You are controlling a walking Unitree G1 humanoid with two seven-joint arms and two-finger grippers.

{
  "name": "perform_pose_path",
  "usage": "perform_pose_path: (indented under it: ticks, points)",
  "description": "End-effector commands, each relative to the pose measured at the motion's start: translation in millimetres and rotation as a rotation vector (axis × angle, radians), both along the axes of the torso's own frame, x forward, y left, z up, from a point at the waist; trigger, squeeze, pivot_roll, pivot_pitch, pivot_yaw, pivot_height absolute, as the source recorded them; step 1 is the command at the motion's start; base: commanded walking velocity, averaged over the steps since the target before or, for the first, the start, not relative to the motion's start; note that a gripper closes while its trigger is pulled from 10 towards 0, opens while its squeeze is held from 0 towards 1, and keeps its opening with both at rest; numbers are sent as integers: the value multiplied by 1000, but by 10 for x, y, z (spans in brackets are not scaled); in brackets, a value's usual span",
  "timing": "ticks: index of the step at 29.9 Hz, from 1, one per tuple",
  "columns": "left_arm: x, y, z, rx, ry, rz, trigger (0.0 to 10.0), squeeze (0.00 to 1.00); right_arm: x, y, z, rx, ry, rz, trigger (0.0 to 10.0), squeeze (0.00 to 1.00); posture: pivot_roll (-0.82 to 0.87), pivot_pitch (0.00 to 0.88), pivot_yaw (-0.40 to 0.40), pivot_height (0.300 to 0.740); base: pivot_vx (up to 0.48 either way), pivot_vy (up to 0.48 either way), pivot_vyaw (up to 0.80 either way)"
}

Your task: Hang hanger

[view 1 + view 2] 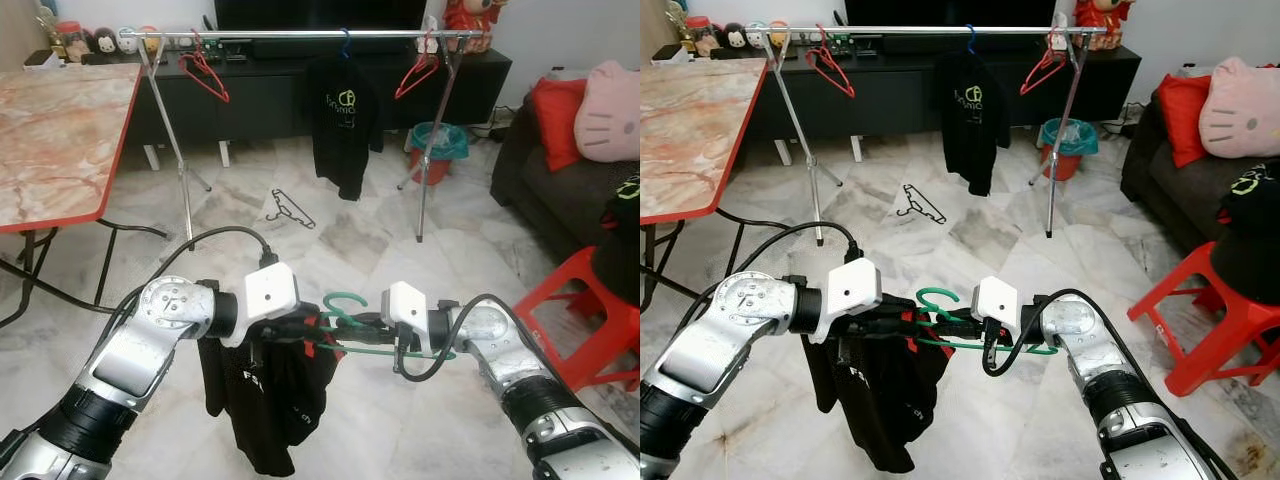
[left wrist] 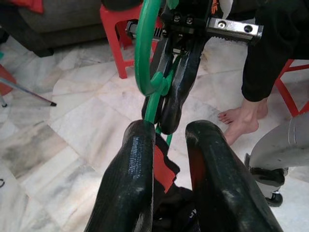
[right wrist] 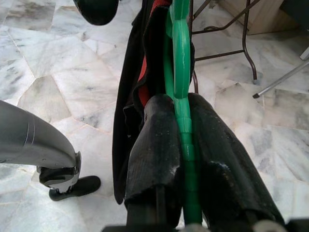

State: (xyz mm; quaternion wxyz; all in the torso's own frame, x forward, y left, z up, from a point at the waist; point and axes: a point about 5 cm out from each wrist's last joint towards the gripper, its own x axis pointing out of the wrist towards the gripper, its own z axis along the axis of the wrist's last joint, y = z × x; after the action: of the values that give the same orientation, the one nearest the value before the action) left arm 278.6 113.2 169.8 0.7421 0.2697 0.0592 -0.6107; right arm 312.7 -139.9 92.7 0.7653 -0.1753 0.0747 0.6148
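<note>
Green hanger [image 1: 352,318] held low in the near centre, between both grippers, well short of the clothes rail [image 1: 300,34] at the far side. Carried a black T-shirt [image 1: 265,395], hanging down under the left gripper. Right gripper [image 1: 352,327] clamped on the green hanger, with its two fingers [image 3: 159,145] pressed on both sides of the green bar. Left gripper [image 1: 308,328] open near the red collar of the black T-shirt, fingers [image 2: 128,179] apart, tips facing the tips of the right gripper. Both silver arms bent at the elbow and turned inward, wrists nearly level, meeting in front of the body.

Stood on a pale marble floor [image 1: 350,230]. Farther away, the clothes rail across the room on thin metal legs, with two red hangers [image 1: 205,72], one near each end, and another black shirt [image 1: 342,120] between them. One more hanger [image 1: 290,208] lay flat on the floor in front of the rail. At left, a marble-pattern table [image 1: 55,140] with red edge. At right, a dark sofa [image 1: 560,180] with a red cushion and a pink cushion, and a red plastic stool [image 1: 590,310] nearer. Behind the rail, a low black TV cabinet [image 1: 260,85]. A person's bare foot [image 2: 239,123] visible on the floor in the left wrist view.
</note>
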Motion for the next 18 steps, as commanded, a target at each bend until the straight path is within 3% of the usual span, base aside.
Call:
perform_pose_path:
  ticks: [1, 16, 17, 18]
  points:
    - [-4, -36, 8, 16, -11, -25, 10000, 0, 68, 9, 140, 36, -49, -2, 10000, 0, 70, 0, -52, 736, 0, 0, 0]
    - [91, -119, -61, 2, -70, 26, 10000, 0, 55, 12, 128, 41, -44, 1, 10000, 0, 67, 0, -48, 736, 0, 0, 0]
    - [91, -117, -65, 3, -68, 24, 7569, 0, 55, 12, 128, 41, -44, 1, 10000, 0, 67, 0, -47, 736, 0, 0, 0]
    - [93, -113, -69, 7, -69, 22, 3725, 0, 54, 11, 125, 41, -43, 0, 10000, 0, 67, 0, -47, 736, 0, 0, 0]
